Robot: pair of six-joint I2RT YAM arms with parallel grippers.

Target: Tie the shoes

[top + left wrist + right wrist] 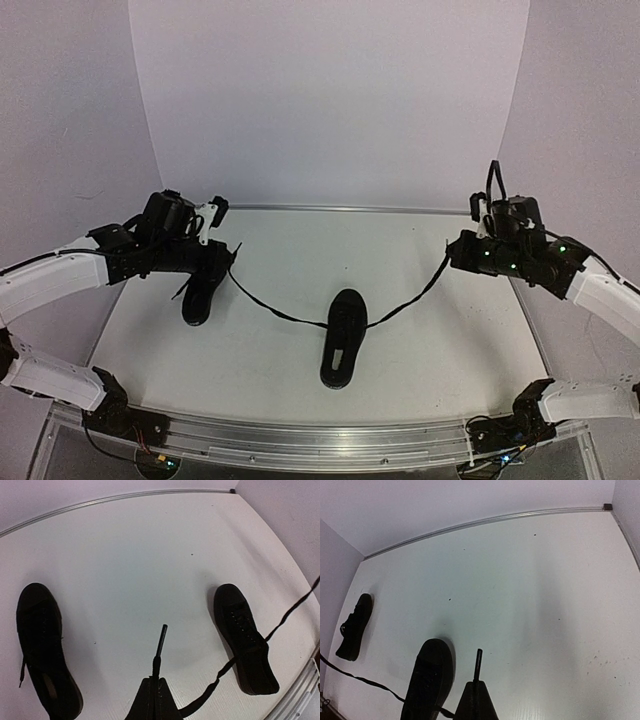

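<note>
Top external shows left gripper [228,263] and right gripper [453,256] each clenched near a tip of the middle shoe's [343,335] limp, thin, probably slippery laces [218,679].

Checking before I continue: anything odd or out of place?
The centre shoe's laces stretch sideways, one pinched by the left gripper, one by the right gripper. The other shoe lies apart, untied. Nothing damaged.

Lab test cell: white table [450,340] boxed by plain white panels [330,100].
</note>
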